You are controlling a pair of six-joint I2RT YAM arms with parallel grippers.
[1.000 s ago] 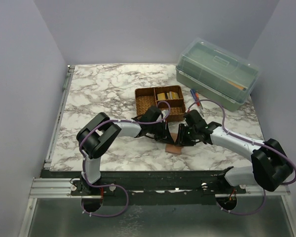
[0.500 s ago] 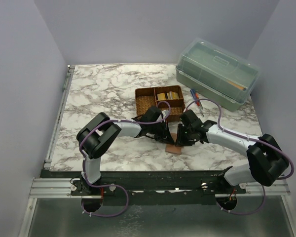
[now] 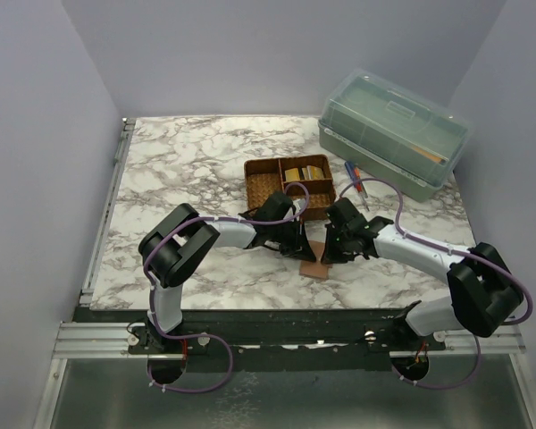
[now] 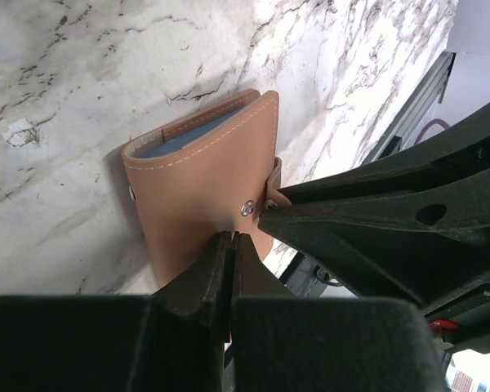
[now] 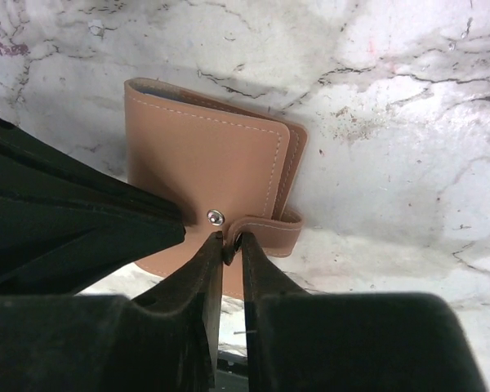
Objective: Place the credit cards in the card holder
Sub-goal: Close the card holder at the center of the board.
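Observation:
The card holder (image 3: 314, 261), a tan wallet, lies folded on the marble table between my two grippers. My left gripper (image 4: 231, 237) is shut, its tips resting on the wallet's cover (image 4: 200, 180) next to the metal snap. My right gripper (image 5: 231, 239) is shut on the wallet's snap tab (image 5: 269, 230), which is unfastened from the snap (image 5: 216, 216). A blue inner pocket edge (image 4: 184, 140) shows in the left wrist view. Yellowish credit cards (image 3: 304, 173) lie in the woven tray; their details are too small to tell.
The brown woven divided tray (image 3: 264, 183) stands just behind the grippers. Red and blue pens (image 3: 355, 179) lie to its right. A big translucent green box (image 3: 393, 132) stands at the back right. The table's front edge is close below the wallet.
My right gripper has shifted slightly left, closer in on the wallet's tab. The left gripper and the wallet have stayed in place.

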